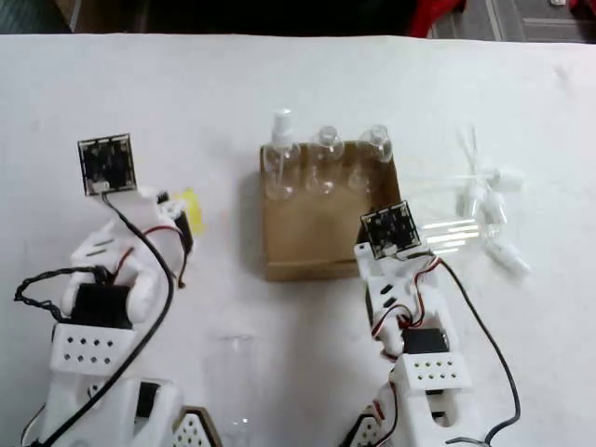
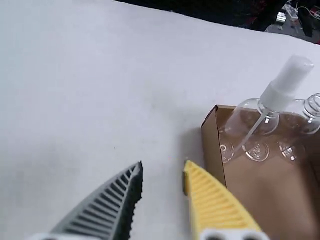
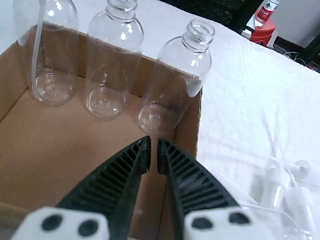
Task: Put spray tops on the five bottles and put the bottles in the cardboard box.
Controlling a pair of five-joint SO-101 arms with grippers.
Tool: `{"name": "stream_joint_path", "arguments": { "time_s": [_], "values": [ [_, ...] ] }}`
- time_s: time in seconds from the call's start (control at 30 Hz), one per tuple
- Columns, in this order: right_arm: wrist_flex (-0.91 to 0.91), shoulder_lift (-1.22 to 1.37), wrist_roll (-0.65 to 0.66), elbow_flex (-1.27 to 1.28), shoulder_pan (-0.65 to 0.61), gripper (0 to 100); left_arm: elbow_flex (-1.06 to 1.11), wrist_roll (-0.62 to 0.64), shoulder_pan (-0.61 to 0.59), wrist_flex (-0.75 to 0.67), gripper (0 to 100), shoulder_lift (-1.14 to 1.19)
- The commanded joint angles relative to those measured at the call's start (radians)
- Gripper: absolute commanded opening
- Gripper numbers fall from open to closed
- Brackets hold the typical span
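Three clear plastic bottles [image 1: 322, 166] stand along the 12 o'clock wall of the brown cardboard box [image 1: 307, 237]; the 9 o'clock one wears a white spray top [image 1: 281, 126]. My right tool [image 3: 154, 150] hangs over the box, all but closed, empty; my left tool [image 2: 163, 169], at its 9 o'clock, is parted, empty.

The cardboard box [image 1: 307, 244] was brown, the bottles [image 3: 112, 55] clear, the spray tops [image 1: 492, 212] white — the left gripper [image 2: 162, 169] ribbed grey and yellow.
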Motion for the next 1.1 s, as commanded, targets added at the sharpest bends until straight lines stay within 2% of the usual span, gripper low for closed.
{"name": "stream_joint_path", "arguments": {
  "time_s": [0.0, 0.07, 0.2, 0.27, 0.33, 0.5, 0.67, 0.83, 0.97, 1.07],
  "values": [
    [-0.019, 0.002, 0.011, -0.006, -0.002, 1.8, -0.081, -0.002, 0.004, 0.103, 28, -0.027],
    [-0.019, 0.002, 0.011, -0.006, -0.002, 1.8, -0.084, -0.005, 0.002, 0.143, 31, -0.027],
    [-0.019, 0.002, 0.011, -0.006, -0.002, 1.8, -0.087, -0.014, 0.002, 0.207, 32, -0.027],
    [-0.019, 0.002, 0.011, -0.006, -0.002, 1.8, -0.11, -0.092, 0.007, 0.27, 32, -0.027],
    [-0.019, 0.002, 0.011, -0.006, -0.002, 1.8, -0.164, -0.183, 0.012, 0.382, 32, -0.025],
    [-0.019, 0.002, 0.011, -0.006, -0.002, 1.8, -0.338, -0.193, 0.01, 0.698, 32, 0.028],
    [-0.019, 0.002, 0.011, -0.006, -0.002, 1.8, -0.414, -0.281, 0.01, 0.882, 32, 0.337],
    [-0.018, 0.002, 0.011, -0.006, -0.002, 1.8, -0.433, -0.322, 0.01, 0.898, 32, 0.63],
    [-0.018, 0.002, 0.011, -0.006, -0.002, 1.8, -0.419, -0.319, 0.051, 0.898, 32, 0.644],
    [-0.018, 0.002, 0.011, -0.006, -0.002, 1.8, -0.381, -0.269, 0.111, 0.898, 32, 0.607]
  ]
}}
